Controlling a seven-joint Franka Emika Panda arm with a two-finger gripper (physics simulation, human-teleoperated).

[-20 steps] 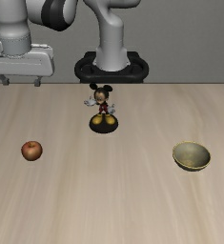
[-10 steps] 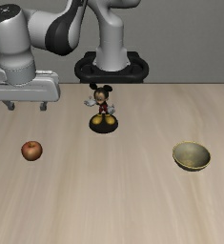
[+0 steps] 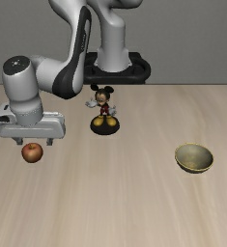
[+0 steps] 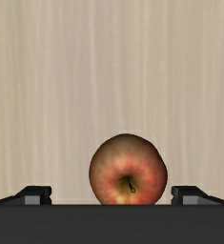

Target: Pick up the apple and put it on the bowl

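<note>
Pale wood table (image 3: 134, 212) before a plain grey wall (image 3: 197, 43).
The table top is light beige with fine grain lines; the wall behind it is flat and dull, and the light is soft and even.

No writing to read
No lettering, label, brand, number or sign can be made out on anything in either view
</note>
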